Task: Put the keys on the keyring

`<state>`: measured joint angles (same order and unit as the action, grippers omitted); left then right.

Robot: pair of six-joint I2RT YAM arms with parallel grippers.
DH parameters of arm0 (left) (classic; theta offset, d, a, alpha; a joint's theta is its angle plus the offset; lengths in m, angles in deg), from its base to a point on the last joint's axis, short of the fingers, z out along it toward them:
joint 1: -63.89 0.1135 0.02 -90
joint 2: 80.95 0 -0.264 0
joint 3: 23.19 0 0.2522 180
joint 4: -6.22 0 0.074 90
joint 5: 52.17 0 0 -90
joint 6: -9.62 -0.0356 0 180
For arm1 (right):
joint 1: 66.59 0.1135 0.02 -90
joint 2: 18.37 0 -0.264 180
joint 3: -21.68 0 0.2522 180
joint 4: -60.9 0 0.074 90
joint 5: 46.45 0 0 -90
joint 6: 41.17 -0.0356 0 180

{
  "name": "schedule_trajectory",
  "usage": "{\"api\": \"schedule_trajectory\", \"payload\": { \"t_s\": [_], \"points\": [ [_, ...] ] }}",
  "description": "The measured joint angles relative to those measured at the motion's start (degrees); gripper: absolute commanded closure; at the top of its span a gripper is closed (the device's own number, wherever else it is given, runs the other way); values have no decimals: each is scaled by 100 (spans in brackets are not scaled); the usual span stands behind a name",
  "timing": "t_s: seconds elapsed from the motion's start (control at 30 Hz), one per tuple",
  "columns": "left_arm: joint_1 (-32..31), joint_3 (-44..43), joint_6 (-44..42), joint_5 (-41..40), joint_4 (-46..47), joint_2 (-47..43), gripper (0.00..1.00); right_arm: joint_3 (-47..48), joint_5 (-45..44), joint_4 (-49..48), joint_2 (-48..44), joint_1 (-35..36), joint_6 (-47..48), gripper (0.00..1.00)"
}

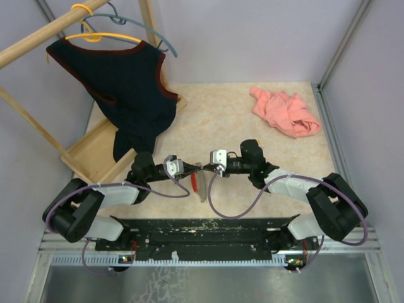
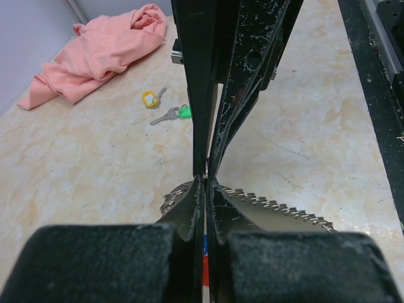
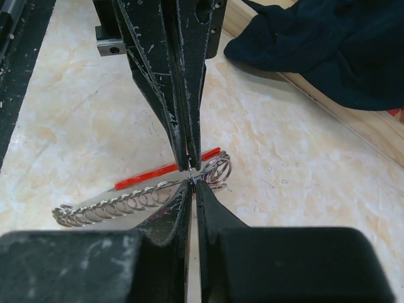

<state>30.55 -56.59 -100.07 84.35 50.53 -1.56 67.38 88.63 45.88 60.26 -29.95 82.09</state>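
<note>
Where jaws converge, the keyring [image 3: 126, 203] is partly hidden.

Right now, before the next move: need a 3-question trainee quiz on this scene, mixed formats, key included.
1. True or false: the yellow-capped key and the green-capped key already hang on the red-and-silver chain keyring.
2. Multiple choice: on the beige marbled tabletop, the crumpled pink cloth lies (A) near left, (B) far right, (C) dead centre.
3. Short answer: what garment hangs on the wooden rack?

Key:
1. False. Both keys lie loose on the tabletop, apart from the keyring.
2. B.
3. A dark sleeveless top with red trim.
</note>
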Motion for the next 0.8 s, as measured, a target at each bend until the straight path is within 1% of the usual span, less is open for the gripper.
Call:
{"api": "schedule_trajectory", "payload": {
  "t_s": [0.03,0.07,0.13,0.23,0.3,0.63,0.8],
  "points": [
    [0,0,-2,-2,4,0,100,0,2,7,0,0,15,100],
    [0,0,-2,-2,7,0,97,0,2,11,0,0,17,100],
    [0,0,-4,-4,4,0,89,0,0,22,0,0,20,100],
    [0,0,2,-7,22,28,80,15,0,105,-20,0,20,100],
    [0,0,2,-7,39,52,77,44,2,205,-39,0,22,100],
    [0,-4,15,-44,61,120,76,275,-7,616,-96,61,114,100],
    [0,-4,15,-63,61,120,80,415,-90,920,-96,107,240,100]
  ]
}}
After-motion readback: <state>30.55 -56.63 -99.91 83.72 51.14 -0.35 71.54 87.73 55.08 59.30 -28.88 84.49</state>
